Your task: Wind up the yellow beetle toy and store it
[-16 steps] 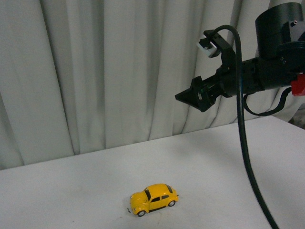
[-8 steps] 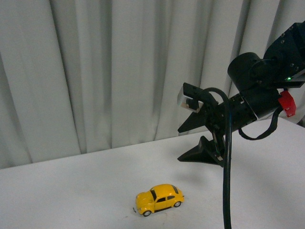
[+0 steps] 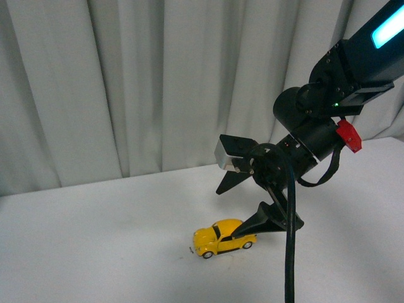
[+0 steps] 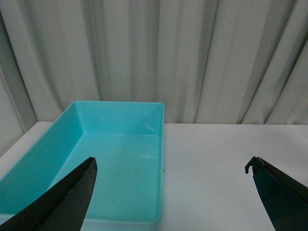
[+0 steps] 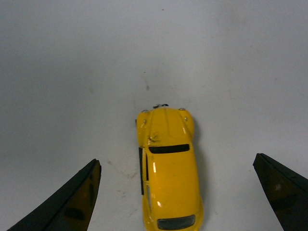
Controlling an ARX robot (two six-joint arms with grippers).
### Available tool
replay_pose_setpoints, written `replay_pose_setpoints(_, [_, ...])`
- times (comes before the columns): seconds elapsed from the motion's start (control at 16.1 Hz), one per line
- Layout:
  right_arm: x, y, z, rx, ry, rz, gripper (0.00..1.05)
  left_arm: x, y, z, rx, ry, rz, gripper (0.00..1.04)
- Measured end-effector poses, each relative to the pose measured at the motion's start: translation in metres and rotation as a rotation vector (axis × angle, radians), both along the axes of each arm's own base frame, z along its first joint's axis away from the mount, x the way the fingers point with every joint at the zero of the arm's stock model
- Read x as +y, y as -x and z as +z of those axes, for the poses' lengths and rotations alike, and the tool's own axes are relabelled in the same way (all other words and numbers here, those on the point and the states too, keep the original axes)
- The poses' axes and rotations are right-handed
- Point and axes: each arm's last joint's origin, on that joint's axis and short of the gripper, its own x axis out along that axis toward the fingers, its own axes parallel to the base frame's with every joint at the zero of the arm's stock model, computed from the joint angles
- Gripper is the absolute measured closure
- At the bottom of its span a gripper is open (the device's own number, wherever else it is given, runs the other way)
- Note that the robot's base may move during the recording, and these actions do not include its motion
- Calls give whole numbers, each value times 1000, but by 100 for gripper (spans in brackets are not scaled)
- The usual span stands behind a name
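toy car [image 3: 222, 237], yellow, stands on its wheels on the white table [image 3: 95, 240], toward the near middle, nose pointing left. right gripper [image 3: 227, 213] has swung down from high on the right over the last second and now hangs just above the car, fingers spread wide to either side and not touching it; the grasp for winding looks close but is not yet made. bare table lies open to the left and far side up to the curtain [image 3: 126, 82], so a pull-back run has room. left gripper [image 4: 171, 163] is spread and holds nothing, facing a teal bin [image 4: 120, 102]; how far the bin lies from the car cannot be told.
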Motion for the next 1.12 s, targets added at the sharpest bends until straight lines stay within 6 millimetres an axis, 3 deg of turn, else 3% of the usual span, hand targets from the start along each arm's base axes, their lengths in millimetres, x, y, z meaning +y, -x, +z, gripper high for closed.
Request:
replay_pose_setpoints(0.19, [5,2,-8,49,12,47,7,0,0,0,0,0,0,7])
replay_pose_setpoints(0.37, [9,-2,-31,64,56,96,7,0,0,0,0,0,0,7])
replay_pose_setpoints(1.12, [14,-19,-37,39,58,117,7,0,0,0,0,0,0,7])
